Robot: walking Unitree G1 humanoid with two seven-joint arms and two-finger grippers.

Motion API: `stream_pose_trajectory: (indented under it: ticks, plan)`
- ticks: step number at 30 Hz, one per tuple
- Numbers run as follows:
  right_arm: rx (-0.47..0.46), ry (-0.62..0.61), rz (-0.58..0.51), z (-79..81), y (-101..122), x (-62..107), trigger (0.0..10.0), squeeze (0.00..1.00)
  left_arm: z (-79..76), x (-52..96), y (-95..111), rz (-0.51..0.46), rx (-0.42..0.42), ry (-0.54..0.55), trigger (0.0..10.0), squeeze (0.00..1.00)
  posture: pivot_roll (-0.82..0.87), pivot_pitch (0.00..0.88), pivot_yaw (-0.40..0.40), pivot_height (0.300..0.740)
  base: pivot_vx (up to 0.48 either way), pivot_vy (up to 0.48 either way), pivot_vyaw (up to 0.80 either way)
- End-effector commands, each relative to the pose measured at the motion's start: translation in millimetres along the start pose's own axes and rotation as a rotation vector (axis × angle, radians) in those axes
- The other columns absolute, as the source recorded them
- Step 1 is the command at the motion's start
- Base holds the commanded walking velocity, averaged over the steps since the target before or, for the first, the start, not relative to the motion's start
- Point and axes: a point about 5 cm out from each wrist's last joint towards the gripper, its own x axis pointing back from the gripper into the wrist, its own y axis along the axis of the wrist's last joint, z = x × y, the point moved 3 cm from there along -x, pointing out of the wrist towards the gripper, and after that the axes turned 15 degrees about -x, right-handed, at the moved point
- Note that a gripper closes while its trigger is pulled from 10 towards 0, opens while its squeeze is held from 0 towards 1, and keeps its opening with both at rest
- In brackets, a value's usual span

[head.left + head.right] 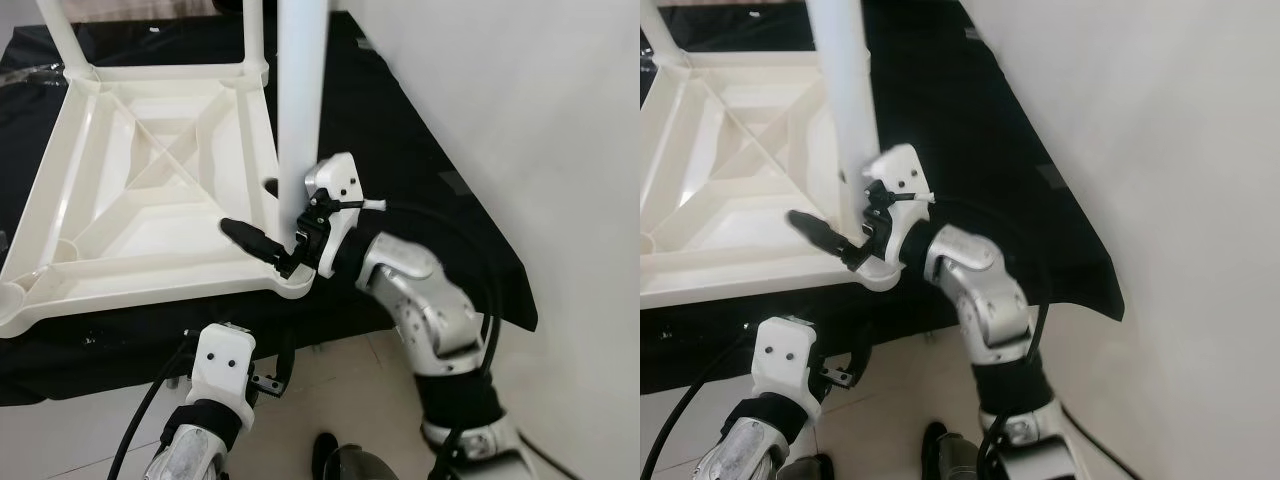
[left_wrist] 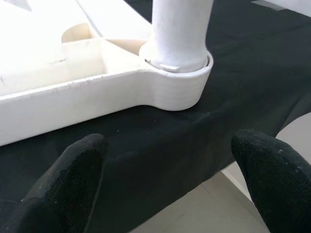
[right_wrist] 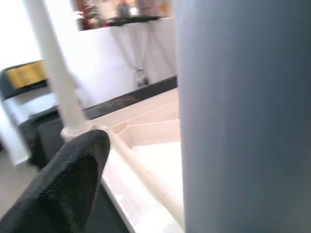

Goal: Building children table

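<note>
A white plastic children's table [image 1: 150, 285] lies upside down on a black-covered surface [image 1: 410, 150]. A thick white leg [image 1: 298, 120] stands upright in its near right corner socket [image 2: 177, 92]. My right gripper [image 1: 262, 232] reaches in from the right, low around this leg. One black finger [image 1: 250, 240] shows on the near side, the other is hidden behind the leg. In the right wrist view a gap shows between finger [image 3: 63, 184] and leg [image 3: 243, 116]. My left gripper [image 2: 165, 184] is open at the surface's front edge, facing that corner and holding nothing.
Two more legs [image 1: 60, 30] [image 1: 252, 30] stand in the far corners. The near left corner socket [image 1: 15, 300] holds no leg. A white wall [image 1: 560, 150] runs close on the right. Tiled floor [image 1: 340, 390] lies below the front edge.
</note>
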Motion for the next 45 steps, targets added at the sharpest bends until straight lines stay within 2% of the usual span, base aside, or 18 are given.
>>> stream_pose_trajectory:
  ticks: [1,2,4,8,10,17,18,19,21,27,34,37,40,41,42,43,44,45]
  plan:
    - [-0.010,0.094,0.024,7.2,-7,-2.5,10.0,0.54,-4.1,2.8,-4,0.017,0.016,-0.010,10.0,0.00,0.09,0.238,-0.129,0.740,0.000,0.000,0.00]
    - [0.024,0.145,0.069,2.8,-10,-0.1,10.0,0.00,-4.9,4.7,-3,0.018,0.017,-0.011,10.0,0.00,0.10,0.248,-0.128,0.740,0.000,0.000,0.00]
    - [0.085,0.175,0.139,-13.0,-14,2.5,10.0,0.00,-5.9,8.3,-3,0.024,0.018,-0.012,10.0,0.00,0.13,0.262,-0.129,0.740,0.000,0.000,0.00]
    - [0.097,0.188,0.149,-23.7,-8,3.2,10.0,0.00,-6.8,13.0,-2,0.029,0.021,-0.013,10.0,0.00,0.14,0.276,-0.128,0.740,0.000,0.000,0.00]
    - [0.083,0.245,0.126,-32.0,8,2.8,10.0,0.00,-7.2,21.8,-1,0.041,0.025,-0.012,10.0,0.00,0.17,0.310,-0.123,0.740,0.000,0.000,0.00]
    - [0.082,0.326,0.112,-35.7,23,4.3,10.0,0.00,-8.7,31.0,1,0.052,0.028,-0.015,10.0,0.00,0.19,0.342,-0.122,0.740,0.000,0.000,0.00]
    - [0.084,0.377,0.119,-36.2,26,6.1,9.3,0.00,-9.3,33.7,2,0.057,0.031,-0.017,10.0,0.00,0.19,0.345,-0.122,0.740,0.000,0.000,0.00]
    - [0.084,0.377,0.119,-36.2,26,6.1,9.3,0.00,-9.3,33.7,2,0.057,0.031,-0.017,10.0,0.00,0.19,0.345,-0.122,0.740,0.000,0.000,0.00]
    - [0.076,0.475,0.137,-34.4,29,11.7,0.0,0.00,-10.5,38.4,3,0.066,0.035,-0.020,10.0,0.00,0.20,0.360,-0.120,0.740,0.000,0.000,0.00]
    - [0.074,0.563,0.177,-34.5,31,16.7,0.0,0.00,-12.1,43.2,4,0.075,0.040,-0.027,10.0,0.00,0.19,0.367,-0.117,0.740,0.000,0.000,0.00]
    - [0.076,0.570,0.174,-36.3,32,18.1,0.0,0.00,-12.7,43.4,4,0.077,0.044,-0.031,10.0,0.00,0.19,0.360,-0.114,0.740,0.000,0.000,0.00]
    - [0.114,0.491,0.171,-43.4,30,16.4,0.0,0.00,-12.6,41.6,3,0.077,0.045,-0.031,10.0,0.00,0.18,0.346,-0.119,0.740,0.000,0.000,0.00]
    - [0.131,0.223,0.160,-55.1,10,15.7,0.0,0.00,-12.7,39.0,3,0.075,0.046,-0.028,10.0,0.00,0.16,0.331,-0.134,0.740,0.000,0.000,0.00]
    - [0.131,0.223,0.160,-55.1,10,15.7,0.0,0.00,-12.7,39.0,3,0.075,0.046,-0.028,10.0,0.00,0.16,0.331,-0.134,0.740,0.000,0.000,0.00]
    - [0.087,-0.068,0.166,-59.4,-14,17.4,0.0,0.00,-11.9,37.4,2,0.073,0.045,-0.025,10.0,0.00,0.16,0.327,-0.130,0.740,0.000,0.000,0.00]
    - [0.087,-0.068,0.166,-59.4,-14,17.4,0.0,0.00,-11.9,37.4,2,0.073,0.045,-0.025,10.0,0.00,0.16,0.327,-0.130,0.740,0.000,0.000,0.00]
    - [0.070,-0.211,0.173,-61.9,-25,20.9,0.0,0.00,-11.4,36.9,2,0.073,0.043,-0.024,10.0,0.00,0.16,0.327,-0.130,0.740,0.000,0.000,0.00]
    - [0.035,-0.333,0.211,-46.8,-51,28.8,0.0,0.00,-9.5,35.2,1,0.072,0.040,-0.023,10.0,0.00,0.13,0.318,-0.115,0.740,0.000,0.000,0.00]
